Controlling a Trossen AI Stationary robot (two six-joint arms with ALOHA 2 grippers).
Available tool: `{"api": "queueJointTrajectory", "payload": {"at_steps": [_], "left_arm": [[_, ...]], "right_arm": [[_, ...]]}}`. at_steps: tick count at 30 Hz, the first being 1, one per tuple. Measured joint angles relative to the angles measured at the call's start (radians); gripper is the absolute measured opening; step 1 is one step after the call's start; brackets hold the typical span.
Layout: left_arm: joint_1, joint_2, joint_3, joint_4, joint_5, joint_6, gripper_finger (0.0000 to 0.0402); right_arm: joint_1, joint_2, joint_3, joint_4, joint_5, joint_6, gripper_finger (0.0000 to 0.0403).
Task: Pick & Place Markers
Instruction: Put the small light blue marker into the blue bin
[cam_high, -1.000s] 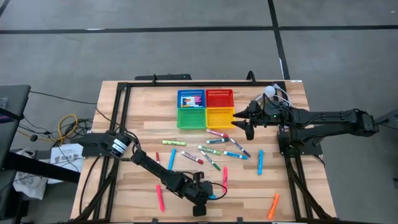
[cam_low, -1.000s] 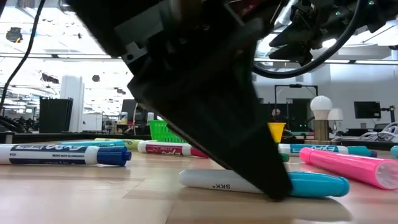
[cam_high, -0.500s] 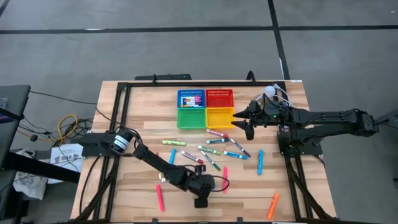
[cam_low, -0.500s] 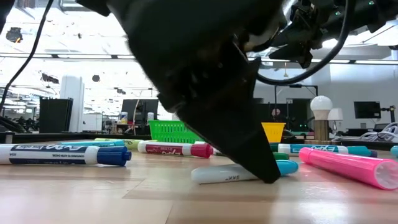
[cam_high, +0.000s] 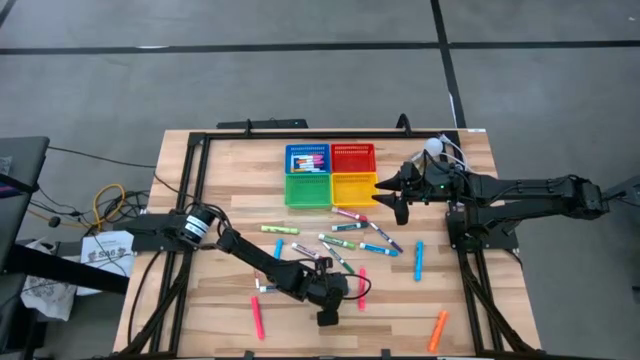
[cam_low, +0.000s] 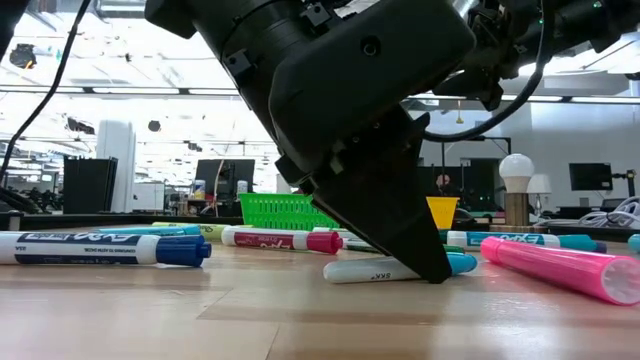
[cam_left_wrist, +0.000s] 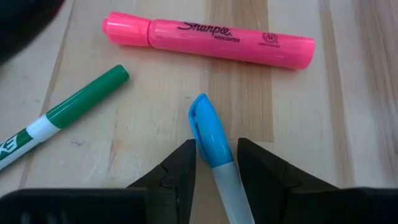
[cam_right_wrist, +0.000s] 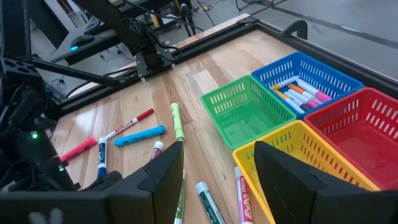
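Left wrist view: my left end effector (cam_left_wrist: 216, 163) straddles a blue-capped white marker (cam_left_wrist: 211, 142) lying on the surface, long axis running straight ahead between my fingers; my right end effector (cam_high: 392, 196) hovers open by the baskets (cam_high: 330, 173).

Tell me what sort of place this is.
Probably a robotics lab or workshop: a framed wooden table on bare concrete floor, loose cables beside it, and monitors under ceiling lights in the room behind.

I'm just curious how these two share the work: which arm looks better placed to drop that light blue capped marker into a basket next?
Left. The left gripper is already around the light blue capped marker, while the right gripper hangs open and empty beside the yellow basket.
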Motion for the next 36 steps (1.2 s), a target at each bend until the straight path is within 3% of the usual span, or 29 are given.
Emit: {"api": "queueJointTrajectory", "payload": {"at_steps": [26,36], "left_arm": [[0.002,-0.038,-0.015,0.025,-0.018,-0.021,0.0116],[0.002,-0.039,-0.014,0.019,-0.027,-0.023,0.0053]], "right_arm": [[0.0,0.0,0.0,0.0,-0.002,0.001,0.0186],[0.0,0.0,0.0,0.0,-0.002,0.002,0.0186]]}}
